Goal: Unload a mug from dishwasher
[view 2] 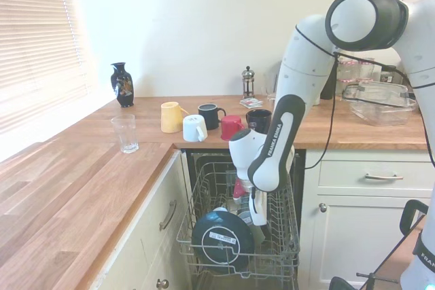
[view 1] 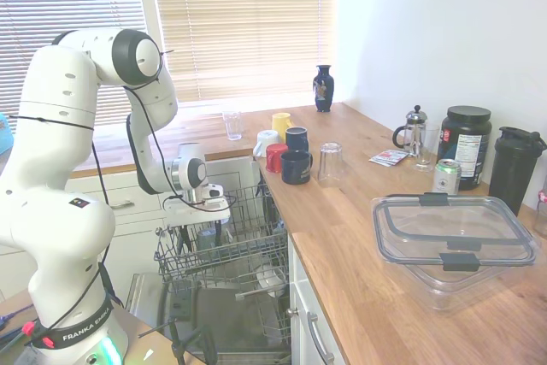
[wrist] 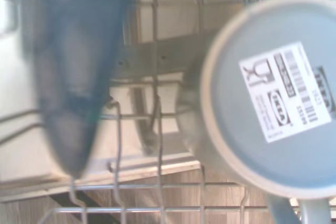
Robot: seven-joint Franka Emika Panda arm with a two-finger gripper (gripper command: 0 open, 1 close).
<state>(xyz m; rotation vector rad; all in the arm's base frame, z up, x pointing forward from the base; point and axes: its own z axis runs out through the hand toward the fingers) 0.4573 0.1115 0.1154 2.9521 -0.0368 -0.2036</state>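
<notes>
Elbow bent high, the white arm reaches down so its gripper sits low inside the grey wire rack of the dishwasher. Its fingers are spread. Upside down in the rack, the dull grey ceramic mug is apparently just below the wrist.
</notes>
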